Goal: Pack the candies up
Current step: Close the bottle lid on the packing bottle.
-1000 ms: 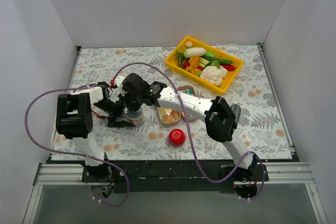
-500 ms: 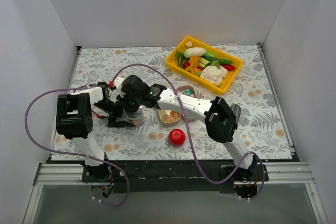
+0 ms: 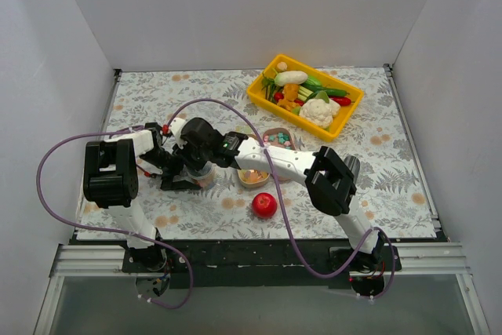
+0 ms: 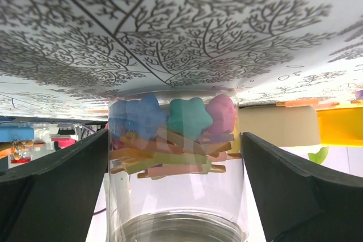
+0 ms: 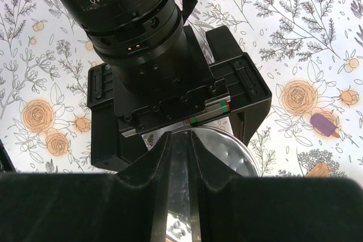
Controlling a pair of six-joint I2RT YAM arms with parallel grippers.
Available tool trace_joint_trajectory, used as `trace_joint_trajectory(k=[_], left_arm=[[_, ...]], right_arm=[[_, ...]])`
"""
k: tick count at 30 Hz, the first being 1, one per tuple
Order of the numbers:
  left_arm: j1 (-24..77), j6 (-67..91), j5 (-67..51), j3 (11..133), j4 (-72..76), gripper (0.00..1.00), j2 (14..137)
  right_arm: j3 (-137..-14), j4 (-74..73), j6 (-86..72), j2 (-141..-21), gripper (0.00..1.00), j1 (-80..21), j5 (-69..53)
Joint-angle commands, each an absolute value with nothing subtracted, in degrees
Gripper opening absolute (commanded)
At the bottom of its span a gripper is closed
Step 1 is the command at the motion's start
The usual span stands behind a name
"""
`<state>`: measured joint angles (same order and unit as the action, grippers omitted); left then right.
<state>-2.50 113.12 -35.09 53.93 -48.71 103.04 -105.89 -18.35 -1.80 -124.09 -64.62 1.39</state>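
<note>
Two arms met over the left part of the floral surface (image 3: pixel 392 164) in the top view. The left pincer (image 3: pixel 196 180) reached in from the left and bracketed a clear jar (image 3: pixel 204 179), while the right pincer (image 3: pixel 201 161) hung directly above that jar, pointing down. Just to the right of the jar sat a small bowl (image 3: pixel 252 187) holding the candies (image 3: pixel 253 177), amber and orange, partly under the right arm's white link. A second bowl (image 3: pixel 274 140), behind that link, held teal and pink pieces. A red ball (image 3: pixel 264 205) lay near the front edge, and a yellow tray (image 3: pixel 271 104) of toy vegetables (image 3: pixel 318 111) stood well apart at the back right.

From the left wrist, the black fingers (image 4: pixel 57 191) stood wide, one on each side of the jar, not clasping it. Inside were blue, teal and pink star shapes lying with flat yellow and orange pieces.

From the right wrist, that pincer's fingers (image 5: pixel 142 196) were narrow, drawn almost together to a thin seam over the jar's round mouth. Whether a candy was pinched between them could not be told. The dark body of the left arm's wrist filled the space just beyond the jar.
</note>
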Motion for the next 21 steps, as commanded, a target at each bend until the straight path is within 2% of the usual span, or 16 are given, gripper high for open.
trace_joint_trajectory(k=[1, 4, 11, 15, 17, 21], left_arm=[[-2.2, 112.3, -39.9, 48.3, -47.5, 0.98, 110.9], [-2.2, 112.1, -39.7, 48.3, -47.8, 0.98, 110.9], [-2.2, 112.2, -39.5, 48.1, -47.9, 0.98, 110.7], [-2.2, 112.1, -39.3, 48.3, -48.1, 0.98, 110.9], [-2.1, 112.2, -39.1, 48.5, -48.3, 0.98, 110.8], [-2.2, 112.3, -38.8, 48.6, -48.2, 0.98, 111.0]], right_arm=[[-98.5, -34.7, -2.5, -133.1, 0.23, -64.3, 4.2], [-98.6, -35.5, -3.2, -133.2, 0.23, -64.3, 3.5], [-105.5, -36.7, -5.6, -130.4, 0.24, -62.9, 10.2], [-113.2, -37.5, -5.5, -128.6, 0.35, -62.3, 11.6], [-117.3, -38.3, -6.0, -127.9, 0.44, -61.9, 12.2], [-119.3, -39.5, -8.3, -126.7, 0.47, -60.4, 11.5]])
